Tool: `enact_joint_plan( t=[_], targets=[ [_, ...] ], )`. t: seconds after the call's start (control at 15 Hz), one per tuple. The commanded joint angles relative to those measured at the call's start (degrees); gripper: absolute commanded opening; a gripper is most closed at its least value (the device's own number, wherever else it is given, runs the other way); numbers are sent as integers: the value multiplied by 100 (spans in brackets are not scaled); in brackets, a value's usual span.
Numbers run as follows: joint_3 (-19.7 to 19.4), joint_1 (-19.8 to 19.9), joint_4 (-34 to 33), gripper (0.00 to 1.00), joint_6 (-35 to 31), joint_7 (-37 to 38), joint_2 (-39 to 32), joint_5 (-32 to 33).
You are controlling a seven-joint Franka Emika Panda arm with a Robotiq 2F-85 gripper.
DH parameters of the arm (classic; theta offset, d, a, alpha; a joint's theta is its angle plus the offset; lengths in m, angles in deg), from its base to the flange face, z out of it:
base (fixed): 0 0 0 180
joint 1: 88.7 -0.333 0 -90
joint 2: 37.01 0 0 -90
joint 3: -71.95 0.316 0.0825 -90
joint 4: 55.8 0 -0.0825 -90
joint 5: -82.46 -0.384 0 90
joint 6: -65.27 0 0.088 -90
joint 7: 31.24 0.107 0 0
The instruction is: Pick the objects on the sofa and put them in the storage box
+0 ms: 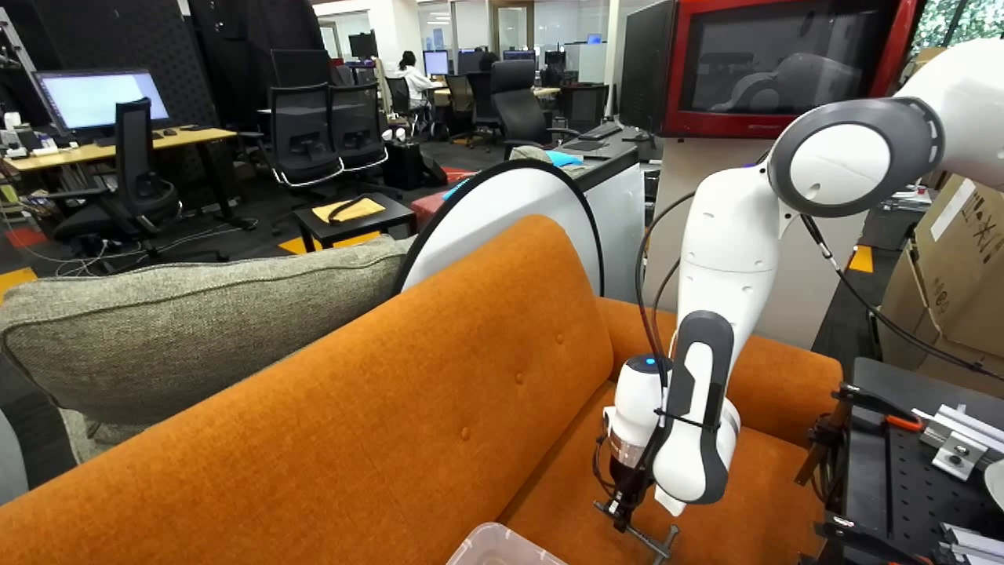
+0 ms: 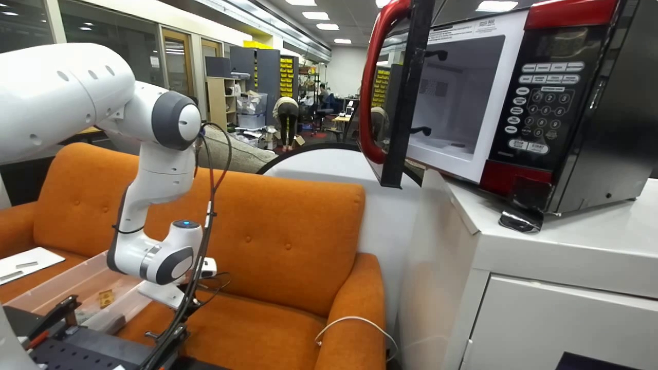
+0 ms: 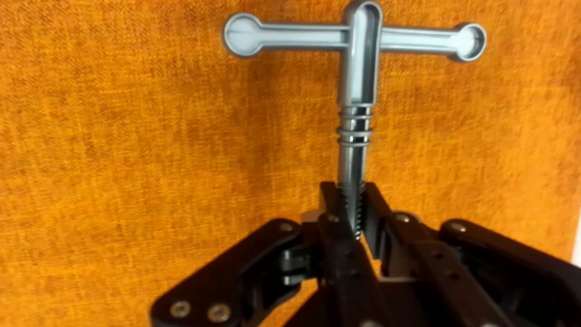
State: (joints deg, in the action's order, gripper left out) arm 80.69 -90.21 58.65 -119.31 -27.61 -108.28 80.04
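Gripper (image 3: 352, 204) clamps T-shaped piece (image 3: 360, 72) by its shaft (image 3: 352, 159). Overhanging crossbar (image 3: 299, 36) could twist it loose or clip storage box (image 2: 67, 281).

Storage box (image 2: 67, 281) — partly hidden

Orange sofa (image 2: 270, 324) carries clear storage box (image 2: 72, 281); white cord (image 2: 353, 318) lies across armrest (image 2: 360, 288).

In an exterior view, the microwave (image 2: 498, 103) has a keypad (image 2: 546, 110) numbered 1 to 9, with 0 beneath; words on its buttons (image 2: 519, 111) and top label (image 2: 485, 24) are too small to read. The cardboard box (image 1: 961, 267) bears dark printed symbols, too small to make out.
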Motion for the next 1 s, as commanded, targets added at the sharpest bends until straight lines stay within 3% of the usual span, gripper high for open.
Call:
enact_joint_plan(
  t=[0.0,0.2,0.27,0.33,0.47,0.93],
  targets=[
    [-254,-704,-21,4,43,-254,29,253],
    [-470,-1335,-161,8,138,-389,-45,443],
    [-519,-1468,-228,16,174,-406,-97,471],
    [-622,-1644,-304,41,177,-368,-146,439],
    [-781,-1874,-466,44,180,-310,-262,382],
    [-1011,-2018,-631,93,89,-151,-271,247]
  ],
)
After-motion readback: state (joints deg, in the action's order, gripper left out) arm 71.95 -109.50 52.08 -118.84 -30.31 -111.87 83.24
